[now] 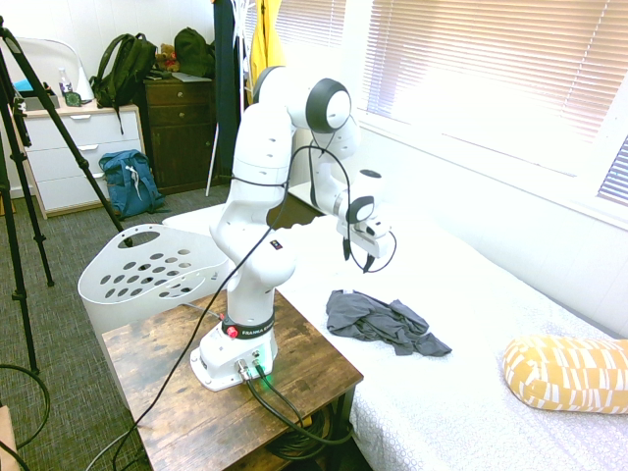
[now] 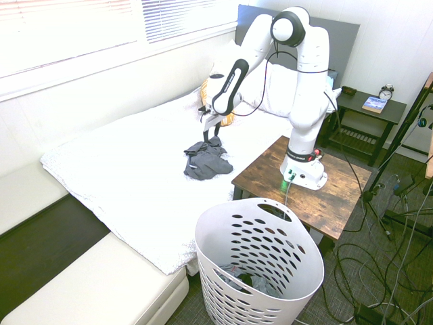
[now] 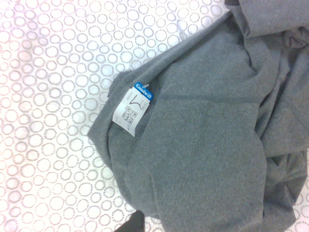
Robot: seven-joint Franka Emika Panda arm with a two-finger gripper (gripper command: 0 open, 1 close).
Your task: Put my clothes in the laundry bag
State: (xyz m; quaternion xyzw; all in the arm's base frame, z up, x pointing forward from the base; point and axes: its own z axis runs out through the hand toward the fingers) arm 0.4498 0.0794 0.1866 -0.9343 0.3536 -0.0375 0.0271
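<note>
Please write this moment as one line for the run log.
phase: approach | gripper: open, pointing down above shirt | grey shirt: crumpled on bed, not held | laundry basket: on floor beside wooden table

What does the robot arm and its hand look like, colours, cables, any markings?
The arm is glossy white with rounded segments and dark grey round caps at its joints. A black band with small white lettering rings its base. A thin black cable loops loosely along it down to the hand, which has a white body and two slim black fingers.
</note>
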